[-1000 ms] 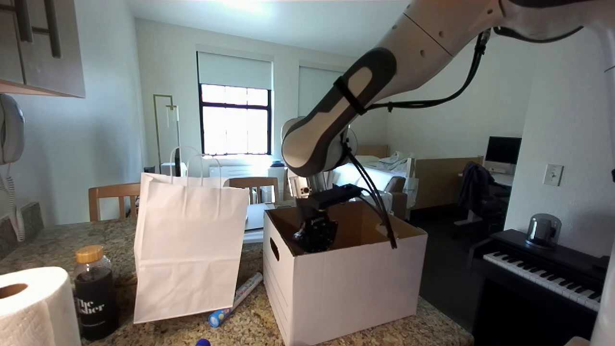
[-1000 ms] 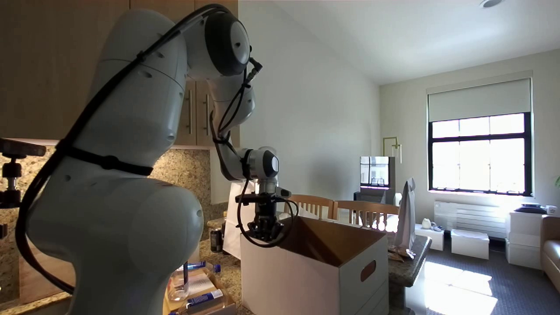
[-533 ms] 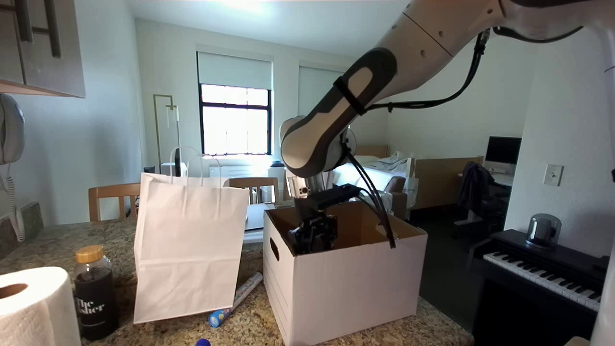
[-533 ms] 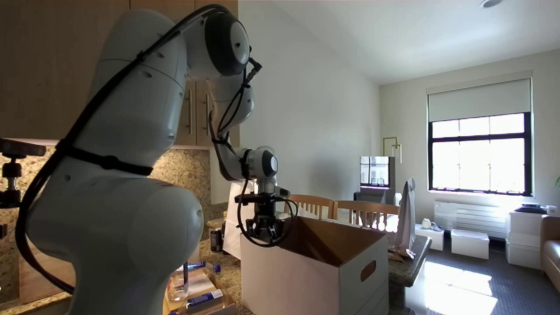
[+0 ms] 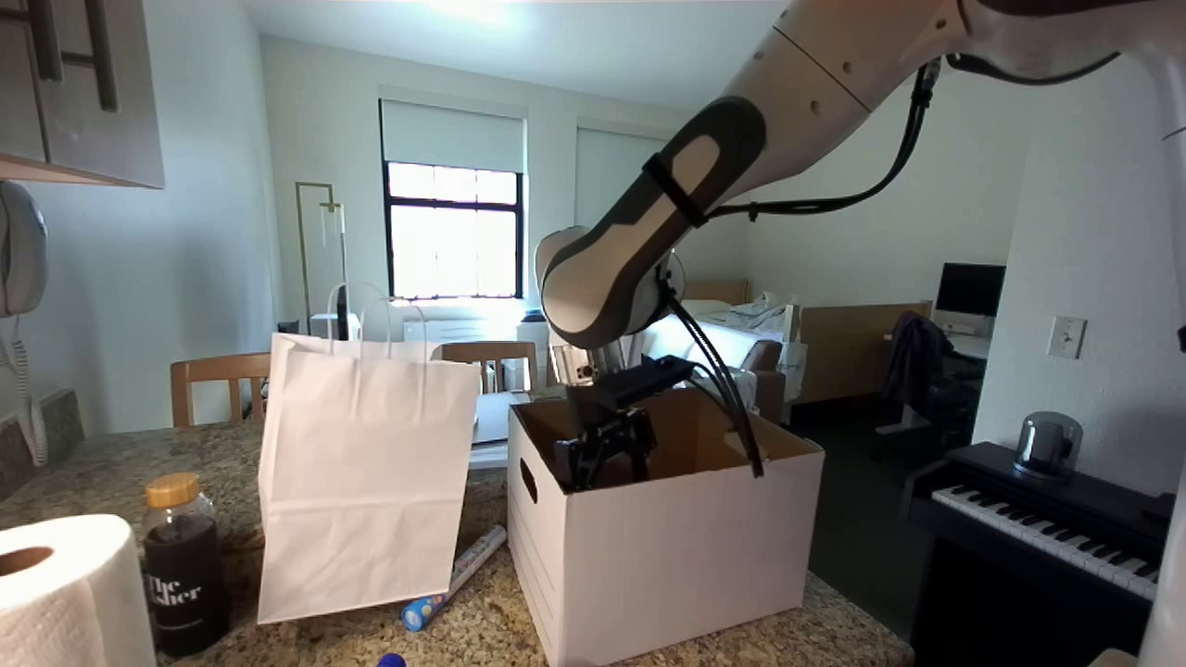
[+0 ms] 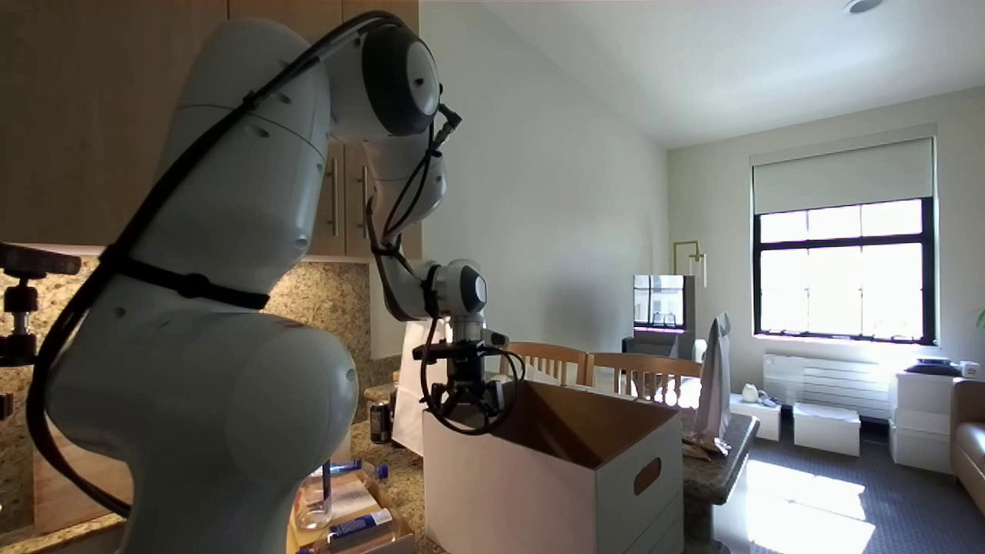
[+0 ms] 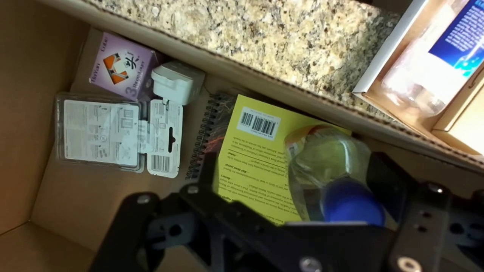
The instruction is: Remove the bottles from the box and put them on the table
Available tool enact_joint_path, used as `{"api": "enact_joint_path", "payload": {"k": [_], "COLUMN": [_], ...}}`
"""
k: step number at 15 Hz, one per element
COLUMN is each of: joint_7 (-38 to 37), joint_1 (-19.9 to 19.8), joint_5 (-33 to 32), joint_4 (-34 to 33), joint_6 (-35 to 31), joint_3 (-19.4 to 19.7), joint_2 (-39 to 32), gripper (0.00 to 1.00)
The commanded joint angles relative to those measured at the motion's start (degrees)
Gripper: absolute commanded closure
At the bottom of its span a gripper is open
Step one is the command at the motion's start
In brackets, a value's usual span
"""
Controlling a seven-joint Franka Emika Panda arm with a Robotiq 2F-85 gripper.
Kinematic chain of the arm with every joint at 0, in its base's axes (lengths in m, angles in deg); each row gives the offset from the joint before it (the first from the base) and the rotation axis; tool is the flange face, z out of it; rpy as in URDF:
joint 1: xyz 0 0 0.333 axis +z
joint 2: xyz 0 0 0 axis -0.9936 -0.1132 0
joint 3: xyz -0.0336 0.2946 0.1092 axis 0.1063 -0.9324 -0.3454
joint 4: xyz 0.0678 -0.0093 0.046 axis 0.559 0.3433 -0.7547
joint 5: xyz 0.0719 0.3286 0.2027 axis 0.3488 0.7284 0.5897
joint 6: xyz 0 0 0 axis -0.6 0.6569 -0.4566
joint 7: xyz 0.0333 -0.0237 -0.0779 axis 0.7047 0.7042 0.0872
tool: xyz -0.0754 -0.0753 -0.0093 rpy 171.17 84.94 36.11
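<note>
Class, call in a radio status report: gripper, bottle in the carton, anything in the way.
Gripper open, at mouth of white carton. Blue-capped clear plastic bottle inside, not gripped. Carton wall may crowd the grasp.

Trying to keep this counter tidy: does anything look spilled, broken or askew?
The blue-ended tube looks slightly odd, lying slantwise on the table beside the white paper bag; no spill or breakage shows.
</note>
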Motion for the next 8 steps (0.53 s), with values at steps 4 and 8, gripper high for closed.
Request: {"api": "enact_joint_path", "payload": {"k": [4,8], "joint_7": [2.33,2.66], "joint_1": [-0.14,-0.02], "joint_5": [0.89,0.61], "joint_4": [0.49,0.47], "joint_6": [-3.24,-6.68], "joint_3": [-0.52,-0.65], "joint_2": [-0.52,-0.93], "gripper": [0.26,0.47]}}
